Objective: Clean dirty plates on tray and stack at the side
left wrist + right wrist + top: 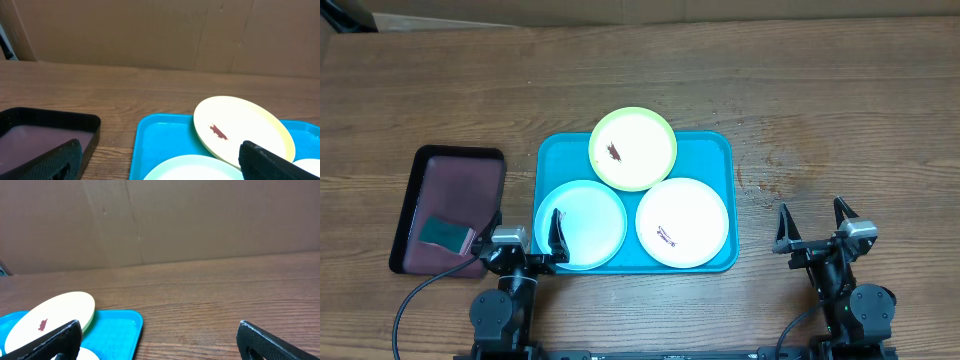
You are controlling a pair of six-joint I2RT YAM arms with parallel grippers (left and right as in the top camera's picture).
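The cyan tray [718,150] lies in the middle of the table with three plates on it. At the back is the yellow-green plate [640,140], with a dark-red smear; its front edge overlaps the other two. The pale blue plate [585,222] sits front left. The white plate [685,215], front right, has a small smear. My left gripper [520,233] stands open at the tray's front left corner, one finger over the pale blue plate's edge. My right gripper [814,224] stands open and empty, to the right of the tray. The left wrist view shows the yellow-green plate [250,125] tilted on the tray [160,142].
A black-rimmed maroon tray [455,185] lies left of the cyan tray and holds a teal sponge [445,233]. Bare wood spans the table's back; brown spots mark the wood right of the cyan tray. A cardboard wall [200,220] stands behind the table.
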